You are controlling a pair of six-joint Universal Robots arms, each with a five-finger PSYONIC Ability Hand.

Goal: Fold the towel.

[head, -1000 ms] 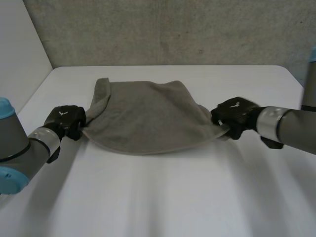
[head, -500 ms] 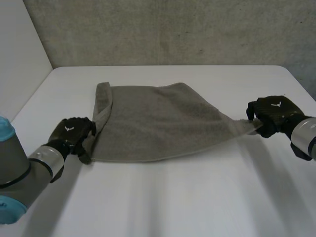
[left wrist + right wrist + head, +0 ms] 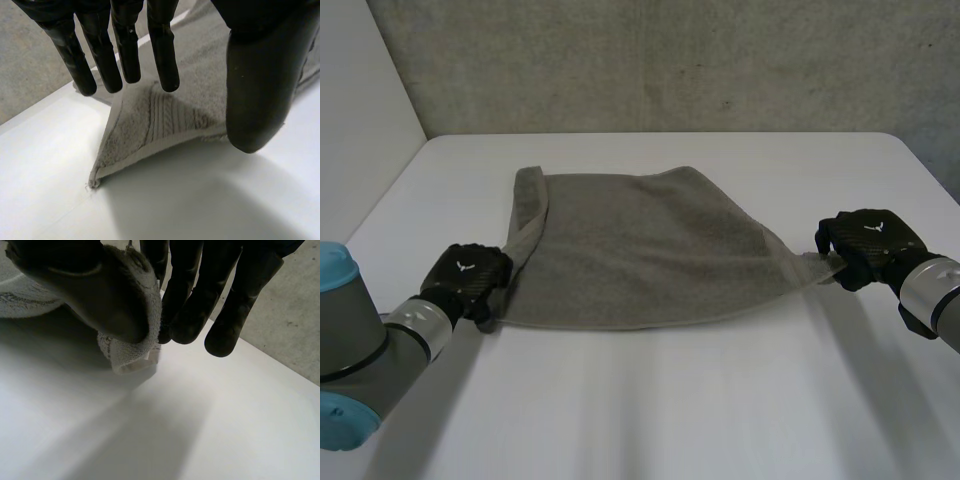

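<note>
A grey towel (image 3: pixel 630 250) lies spread on the white table (image 3: pixel 670 400), with its left edge folded over in a narrow strip. My left hand (image 3: pixel 470 277) hovers at the near left corner (image 3: pixel 150 132). Its fingers (image 3: pixel 162 55) are straight and the thumb stands apart, so the corner lies flat on the table under them, unheld. My right hand (image 3: pixel 868 240) is at the towel's right corner (image 3: pixel 131 352), lifted slightly off the table. The thumb (image 3: pixel 85 295) pinches that corner against the fingers, and the cloth runs taut from there to the rest of the towel.
A grey wall (image 3: pixel 670 60) stands behind the table's far edge, and a white panel (image 3: pixel 360 120) closes the left side. Bare tabletop stretches in front of the towel and to both sides.
My left hand has opened and let the left corner drop onto the table. My right hand pulled its corner to the right, which drew the towel out flatter.
</note>
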